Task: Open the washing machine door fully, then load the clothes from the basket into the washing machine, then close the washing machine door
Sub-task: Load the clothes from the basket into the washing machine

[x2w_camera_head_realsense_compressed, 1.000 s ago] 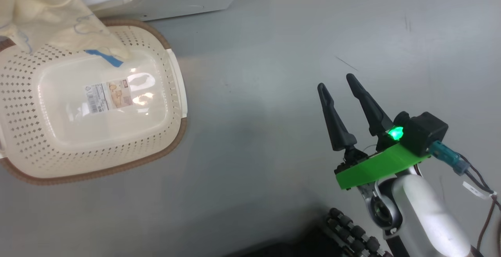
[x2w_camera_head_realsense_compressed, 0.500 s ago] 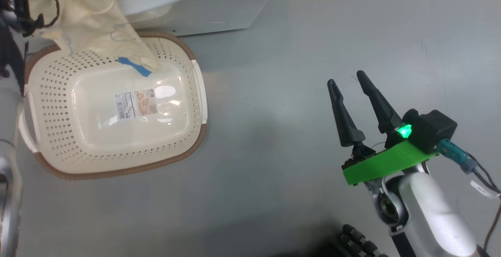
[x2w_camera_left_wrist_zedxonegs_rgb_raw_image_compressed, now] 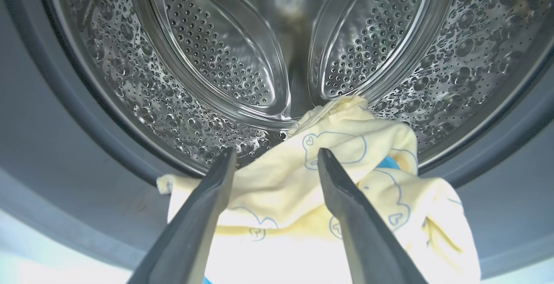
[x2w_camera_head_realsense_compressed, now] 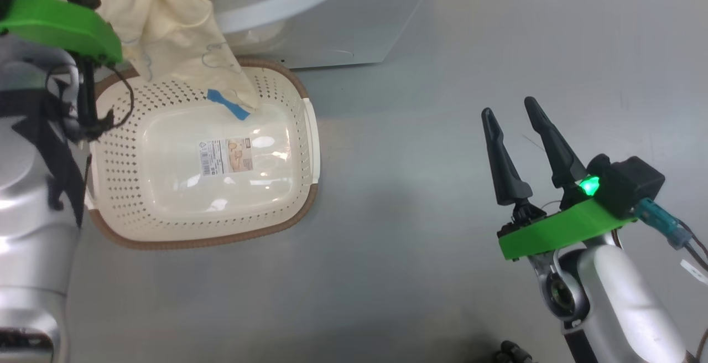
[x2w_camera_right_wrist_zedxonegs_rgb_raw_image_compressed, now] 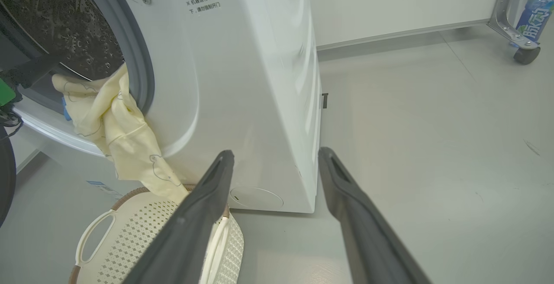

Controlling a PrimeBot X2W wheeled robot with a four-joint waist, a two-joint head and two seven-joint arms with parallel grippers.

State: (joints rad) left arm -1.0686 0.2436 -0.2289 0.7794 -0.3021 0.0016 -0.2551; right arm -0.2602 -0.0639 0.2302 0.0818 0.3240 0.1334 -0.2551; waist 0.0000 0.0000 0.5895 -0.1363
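One smooth grey floor (x2w_camera_head_realsense_compressed: pixel 431 147) runs under everything, glossy enough to catch the light. It meets a white wall (x2w_camera_right_wrist_zedxonegs_rgb_raw_image_compressed: pixel 389 2) behind the washing machine (x2w_camera_right_wrist_zedxonegs_rgb_raw_image_compressed: pixel 251 80). Far off by that wall stands a wheeled metal frame (x2w_camera_right_wrist_zedxonegs_rgb_raw_image_compressed: pixel 515 37) with a blue-labelled bottle (x2w_camera_right_wrist_zedxonegs_rgb_raw_image_compressed: pixel 534 9) beside it. The basket (x2w_camera_head_realsense_compressed: pixel 119 147) sits on the floor right at the foot of the machine, with a label sticker (x2w_camera_head_realsense_compressed: pixel 225 156) on its bottom.

The left gripper (x2w_camera_left_wrist_zedxonegs_rgb_raw_image_compressed: pixel 275 152) is up at the mouth of the steel drum (x2w_camera_left_wrist_zedxonegs_rgb_raw_image_compressed: pixel 207 59), its jaws spread apart. The clothes (x2w_camera_left_wrist_zedxonegs_rgb_raw_image_compressed: pixel 303 180) lie across the grey rubber seal (x2w_camera_left_wrist_zedxonegs_rgb_raw_image_compressed: pixel 65 154), just past the fingertips and in the gap between them. Their upper end is bunched at the drum's lower edge and the rest spills outward under the fingers. Whether either finger touches the cloth cannot be told. Seen from the side, the garment hangs from the opening down the white front. Its lowest corner, with a blue patch (x2w_camera_head_realsense_compressed: pixel 228 104), reaches into the far end of the basket.

The right gripper (x2w_camera_head_realsense_compressed: pixel 509 105) hovers over the floor, jaws spread with grey floor showing between them. It is well apart from the basket, which lies off to its left; the cloth is farther left and ahead of it.
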